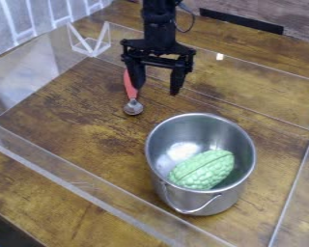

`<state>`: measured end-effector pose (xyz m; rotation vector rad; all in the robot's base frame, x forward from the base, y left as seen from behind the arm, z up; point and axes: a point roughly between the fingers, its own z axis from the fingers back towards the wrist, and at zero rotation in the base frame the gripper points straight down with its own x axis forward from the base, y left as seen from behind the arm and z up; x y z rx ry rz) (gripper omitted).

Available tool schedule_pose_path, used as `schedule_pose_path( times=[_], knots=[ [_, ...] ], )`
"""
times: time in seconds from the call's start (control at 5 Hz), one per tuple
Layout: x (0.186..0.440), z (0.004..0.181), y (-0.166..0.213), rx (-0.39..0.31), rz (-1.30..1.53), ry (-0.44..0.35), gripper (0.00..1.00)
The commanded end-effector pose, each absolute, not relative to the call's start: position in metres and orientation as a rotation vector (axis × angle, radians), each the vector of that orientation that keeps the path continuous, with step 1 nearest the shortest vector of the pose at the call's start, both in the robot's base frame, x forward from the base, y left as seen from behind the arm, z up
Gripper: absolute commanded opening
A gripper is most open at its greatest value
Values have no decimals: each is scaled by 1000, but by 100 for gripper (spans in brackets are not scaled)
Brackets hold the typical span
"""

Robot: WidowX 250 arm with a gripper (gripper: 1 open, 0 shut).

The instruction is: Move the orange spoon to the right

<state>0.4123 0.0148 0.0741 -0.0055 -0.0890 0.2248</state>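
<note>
Your gripper (154, 76) hangs with jaws spread wide and nothing held, pointing down just right of the orange spoon (131, 91). The spoon lies flat on the wooden table (67, 125), bowl toward the camera, up and left of the steel pot (200, 160) containing a green vegetable (203, 169)

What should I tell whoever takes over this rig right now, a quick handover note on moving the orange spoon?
Gripper: jaws open, pointing down, holding nothing, just right of the spoon's handle.
Orange spoon: lying on the wooden table, left of centre, bowl end toward the camera, not yet moved.
Metal pot: right front, with a green bumpy vegetable inside.
Done: approach only.
Left: line up over the spoon, grasp it, carry it right, release.
</note>
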Motion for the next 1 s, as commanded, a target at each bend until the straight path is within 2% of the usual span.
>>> schedule_pose_path(
  times=[0.0,0.8],
  knots=[
    [412,81,30,8,279,-126,100],
    [417,52,59,-4,392,-119,100]
  ],
)
